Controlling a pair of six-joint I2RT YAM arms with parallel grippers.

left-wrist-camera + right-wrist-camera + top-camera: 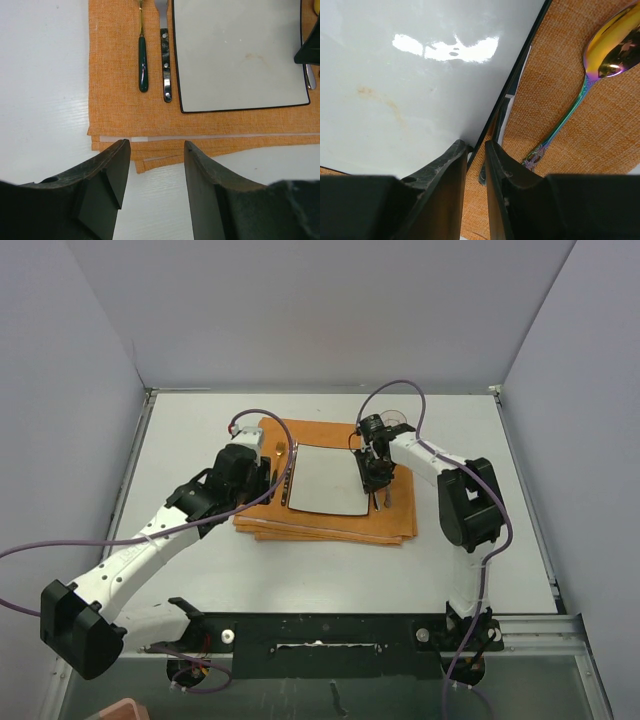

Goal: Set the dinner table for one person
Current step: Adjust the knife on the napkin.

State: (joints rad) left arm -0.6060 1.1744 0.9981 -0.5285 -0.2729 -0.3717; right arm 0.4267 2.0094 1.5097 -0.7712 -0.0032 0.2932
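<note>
Rainbow-tinted spoon [607, 50] shows clearly only from the right wrist.

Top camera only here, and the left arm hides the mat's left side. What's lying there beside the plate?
Observer: Two pieces side by side, parallel to the plate edge: a green-handled utensil and a black speckled-handled utensil.
Operator: Is that arm carrying anything?
Observer: No. The left gripper is open and empty, over the orange mat near its front edge.
Operator: What's on the other side?
Observer: A spoon, iridescent gold to purple, lying on the mat clear of the plate.
</note>
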